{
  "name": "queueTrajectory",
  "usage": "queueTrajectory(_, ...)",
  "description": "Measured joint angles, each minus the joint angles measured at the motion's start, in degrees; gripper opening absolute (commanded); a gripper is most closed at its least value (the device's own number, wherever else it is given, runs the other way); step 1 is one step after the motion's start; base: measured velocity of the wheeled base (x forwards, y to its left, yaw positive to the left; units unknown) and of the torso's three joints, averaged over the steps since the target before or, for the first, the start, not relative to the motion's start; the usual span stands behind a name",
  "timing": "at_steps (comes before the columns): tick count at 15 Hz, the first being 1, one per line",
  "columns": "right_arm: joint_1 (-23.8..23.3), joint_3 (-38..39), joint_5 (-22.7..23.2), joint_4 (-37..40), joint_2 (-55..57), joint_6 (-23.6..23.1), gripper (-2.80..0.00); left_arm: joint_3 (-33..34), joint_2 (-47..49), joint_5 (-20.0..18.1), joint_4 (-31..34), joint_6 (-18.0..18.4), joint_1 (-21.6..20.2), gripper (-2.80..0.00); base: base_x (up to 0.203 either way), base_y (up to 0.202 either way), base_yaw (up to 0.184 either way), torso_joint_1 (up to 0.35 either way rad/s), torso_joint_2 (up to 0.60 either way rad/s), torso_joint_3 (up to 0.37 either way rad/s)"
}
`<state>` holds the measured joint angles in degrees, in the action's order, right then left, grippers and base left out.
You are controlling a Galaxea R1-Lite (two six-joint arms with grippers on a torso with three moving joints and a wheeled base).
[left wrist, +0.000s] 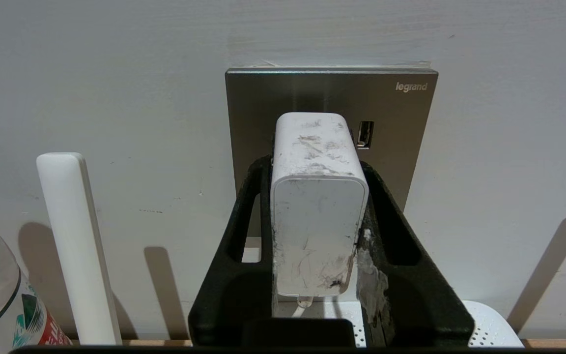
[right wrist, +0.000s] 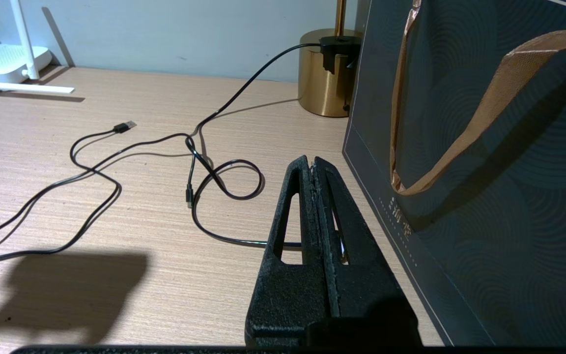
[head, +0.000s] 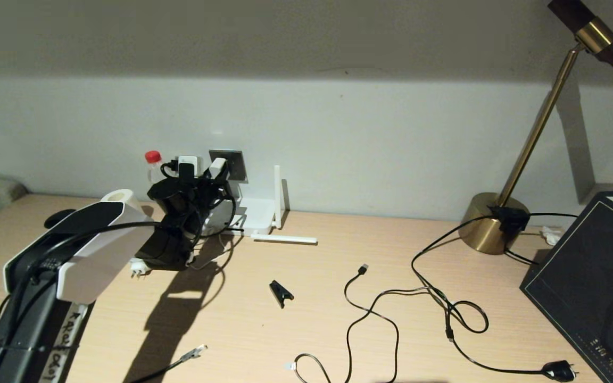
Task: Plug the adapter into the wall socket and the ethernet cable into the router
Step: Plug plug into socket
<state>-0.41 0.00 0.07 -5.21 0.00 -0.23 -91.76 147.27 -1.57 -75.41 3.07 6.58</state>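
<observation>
Adapter (left wrist: pixel 318 206) pinched in the left gripper (left wrist: pixel 315 167) against the socket (left wrist: pixel 401 123).

Its prongs are hidden, so how deep it sits is unclear. The head view buries this behind the arm, showing instead the router (head: pixel 258 215) below and ethernet cable (head: pixel 184 357) near the table's front edge. Right gripper (right wrist: pixel 312 164) rests closed, empty, beside a dark bag (right wrist: pixel 484 196).

Our left arm reaches forward, its claw (left wrist: pixel 315 196) level, fingers (left wrist: pixel 243 221) spread partway with a block pinched between them. Our right claw (right wrist: pixel 312 169) sits parked, fingers pressed together.
</observation>
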Motion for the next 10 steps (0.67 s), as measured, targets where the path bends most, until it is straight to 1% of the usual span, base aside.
queueTrajectory(10,-0.02,0.00,-0.02,0.02,0.00,0.01,-2.80,-0.16,0.30,-0.07,0.23,-0.01,0.02,-2.80,0.000,0.000,0.000,0.000,0.00,0.000)
